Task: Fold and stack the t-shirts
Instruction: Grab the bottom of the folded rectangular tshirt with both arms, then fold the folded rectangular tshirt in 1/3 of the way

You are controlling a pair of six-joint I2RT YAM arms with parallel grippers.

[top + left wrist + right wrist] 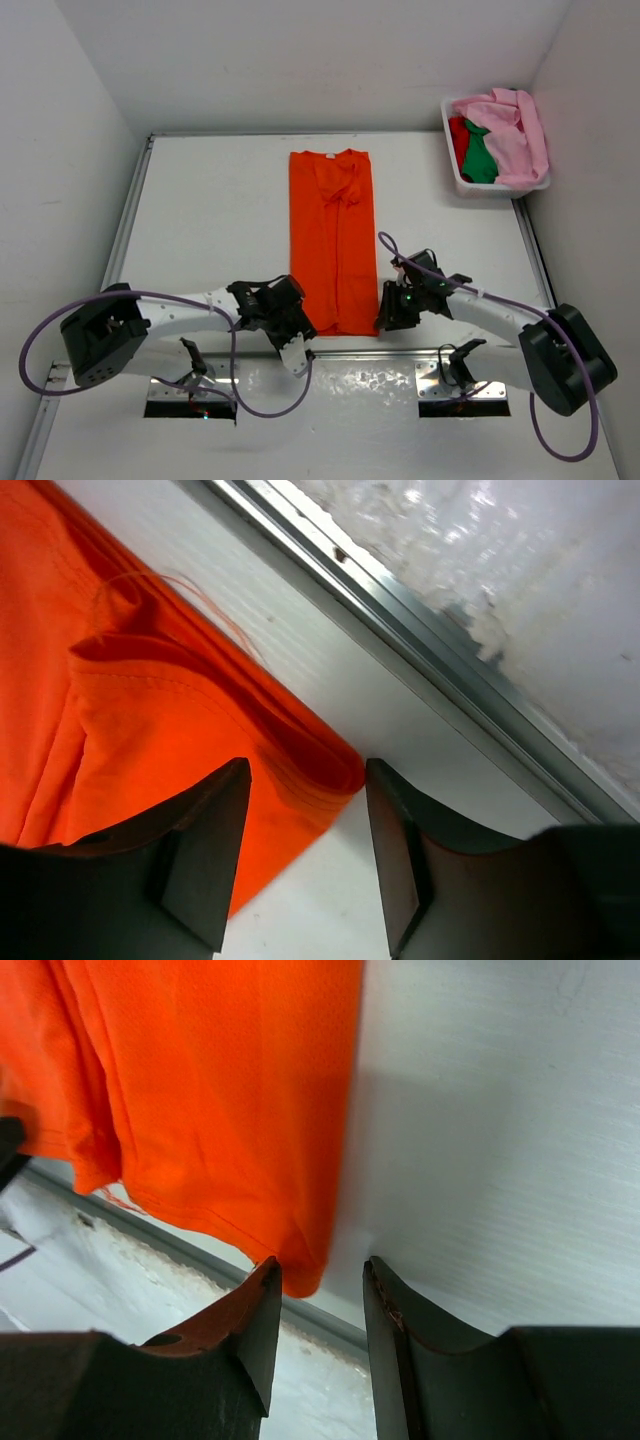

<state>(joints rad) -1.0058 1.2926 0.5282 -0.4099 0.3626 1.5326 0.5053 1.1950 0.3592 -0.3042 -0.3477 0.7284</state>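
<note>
Orange shirt: The bright orange soft t-shirt [333,240] lies flat in the middle of the white table [220,220]. It is folded into one long strip, and its near end is by the two arms.
Left gripper: The left gripper [308,772] is partly open. The shirt's near left corner sits in the gap, but nothing is pinched.
Right gripper: The right gripper [320,1265] is partly open too and holds nothing. Only the very tip of the near right corner reaches the gap.
Other shirts: The light pink t-shirt [515,135], green t-shirt [480,160] and red t-shirt [458,132] are piled in the white plastic basket [497,189] at the far right corner.
What could go wrong: The right fingers may close and miss that small tip. Then one side would lift alone and the fold would go crooked. The left fingers may grab just the top layer, so the strip opens up.
Table: It is white and smooth, with a metal rail [450,670] right by the shirt's near end.
Room: There are plain white walls [300,60] on three sides.
</note>
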